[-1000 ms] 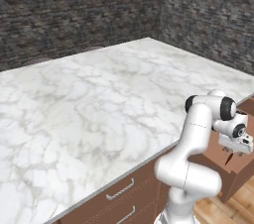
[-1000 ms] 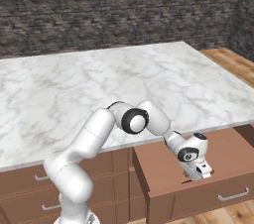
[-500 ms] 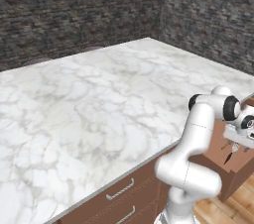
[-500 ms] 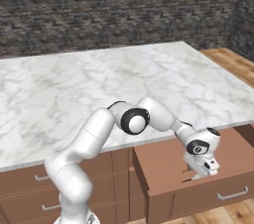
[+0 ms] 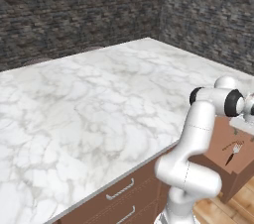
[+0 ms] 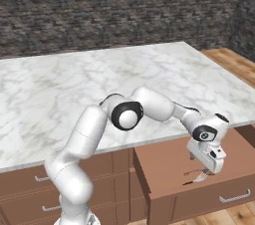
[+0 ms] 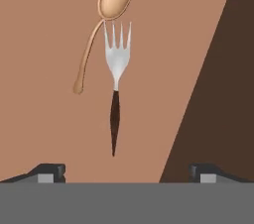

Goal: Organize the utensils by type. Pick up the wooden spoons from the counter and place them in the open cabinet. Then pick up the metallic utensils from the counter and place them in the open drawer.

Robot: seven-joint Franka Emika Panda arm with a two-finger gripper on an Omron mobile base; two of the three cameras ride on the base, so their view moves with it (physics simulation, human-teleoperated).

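Below the pincer [image 7: 127, 171], on the brown floor of the open drawer [image 6: 164, 171], lie a fork [image 7: 116, 82] and a spoon [image 7: 106, 17]. The pincer's two dark fingertips [image 7: 48, 171] stand wide apart at either side of the hand view, with nothing between them; the fork sits well clear of both, straight ahead of the gap. Its silver tines point away from the pincer and its dark, tapering handle points back toward it. The copper-coloured spoon lies just beside the fork, a little to the pincer's left, its bowl beyond the tines and its curved handle running alongside. From the right base view, the pincer [image 6: 206, 157] hangs over the drawer, just above the fork [image 6: 199, 175]. The marble counter [image 6: 74, 89] lies behind the pincer.
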